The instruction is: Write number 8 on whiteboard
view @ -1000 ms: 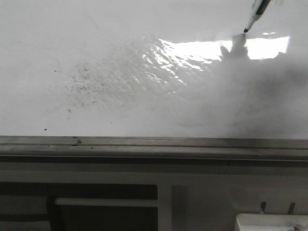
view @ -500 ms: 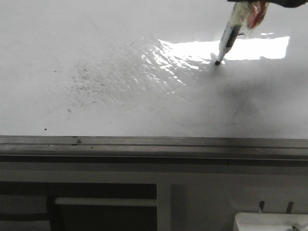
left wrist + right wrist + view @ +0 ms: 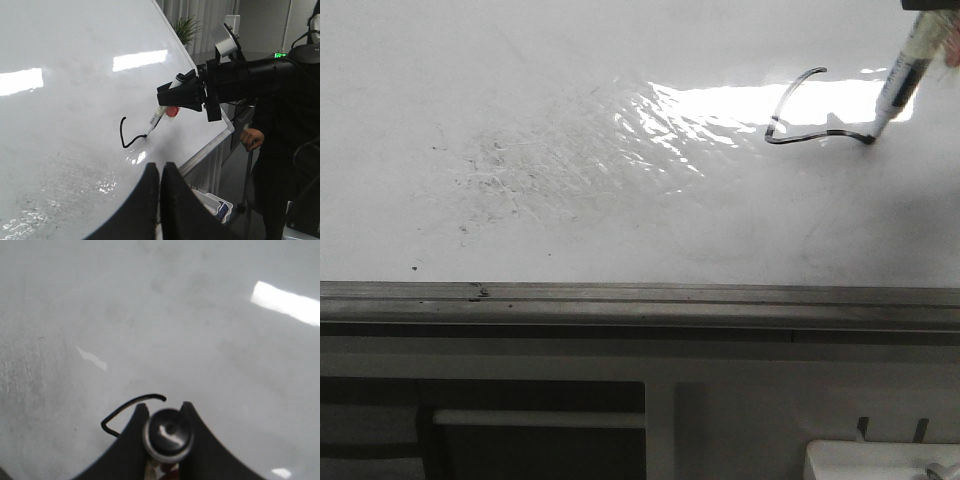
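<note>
We are pinching the marker in our right gripper, tip pressed to the whiteboard; our left gripper is hanging idle with its fingers pressed together. The number 8 is sitting at the board's right side, only a partial open curve, not yet closed. We are risking a lopsided or unclosed loop if the tip is lifting or skidding on the glossy surface. The marker's long axis is slanting, tip toward the board and cap toward the gripper.
</note>
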### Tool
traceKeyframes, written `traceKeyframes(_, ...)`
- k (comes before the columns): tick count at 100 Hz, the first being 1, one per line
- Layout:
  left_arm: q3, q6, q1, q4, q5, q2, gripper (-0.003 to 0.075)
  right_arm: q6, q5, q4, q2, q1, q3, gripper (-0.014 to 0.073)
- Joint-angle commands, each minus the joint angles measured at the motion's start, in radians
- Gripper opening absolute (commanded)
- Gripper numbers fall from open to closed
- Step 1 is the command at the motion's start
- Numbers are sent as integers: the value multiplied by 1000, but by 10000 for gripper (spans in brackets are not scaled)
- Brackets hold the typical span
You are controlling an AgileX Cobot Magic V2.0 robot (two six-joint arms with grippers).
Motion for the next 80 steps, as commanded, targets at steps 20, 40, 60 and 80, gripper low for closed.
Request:
traceKeyframes(20,-26,-11,-6,-26,-9,9,-20,-88,126,96,22,-15,32,-71)
traceKeyframes(40,-26,-11,-6,-26,-9,9,-20,-88,117,80,59,-15,-34,-71)
traceKeyframes(60,-26,-11,-6,-26,-9,9,-20,-88,-20,36,59,-15,-107,-71)
traceKeyframes(80,-26,-11,-6,-26,-9,9,-20,-89,-52,2,61,-15,-148,-71)
